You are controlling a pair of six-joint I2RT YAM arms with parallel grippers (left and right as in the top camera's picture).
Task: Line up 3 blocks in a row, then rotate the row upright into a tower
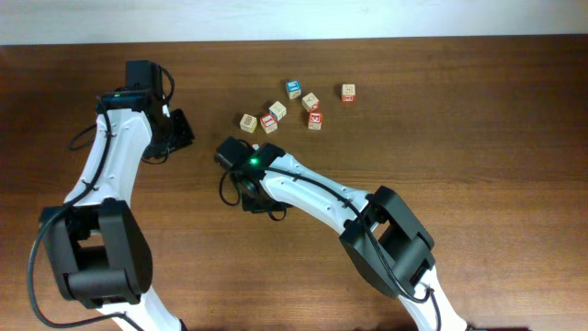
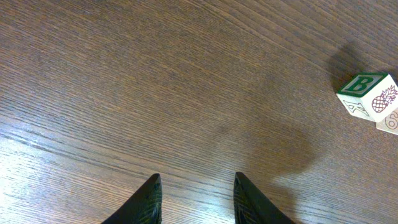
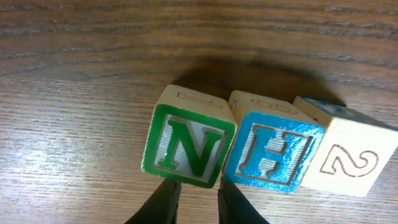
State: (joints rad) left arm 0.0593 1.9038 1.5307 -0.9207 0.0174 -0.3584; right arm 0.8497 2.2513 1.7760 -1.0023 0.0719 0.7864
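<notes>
A dark, wood-grained surface (image 1: 478,184) fills the overhead view, with a pale strip of wall (image 1: 367,18) along its 12 o'clock edge. The blocks to be turned sit in a short row near the surface's middle. From the right wrist they run from 9 to 3 o'clock: the N cube (image 3: 189,146), green face toward the camera, the H cube (image 3: 270,152) in blue, and a pale cube (image 3: 351,162) with a red-outlined 2. They appear to touch side to side. More lettered cubes (image 1: 348,92) lie scattered toward 12 o'clock of the row.

The right jaws sit at 6 o'clock of the N cube, fingertips (image 3: 169,198) just short of its lower edge, parted only by a narrow slit and holding nothing. The left jaws, well off at 9 o'clock of the row, stand apart over bare wood and are empty, fingertips (image 2: 149,196) clear of everything. A cube with a green B (image 2: 367,93) shows at 3 o'clock in that view; whether it belongs to the row I cannot tell.

By my reading the N cube's turn is not yet begun. The danger is in the spacing. The slit looks far thinner than the cube and lines up near its 5 o'clock corner, close to the seam with the H cube. Pushed forward as they stand, the jaws would shove rather than grip and skid the row. Opened to straddle, the 3 o'clock finger has no gap to enter and may wedge the H cube aside, and any twist could drag the neighbours round too
</notes>
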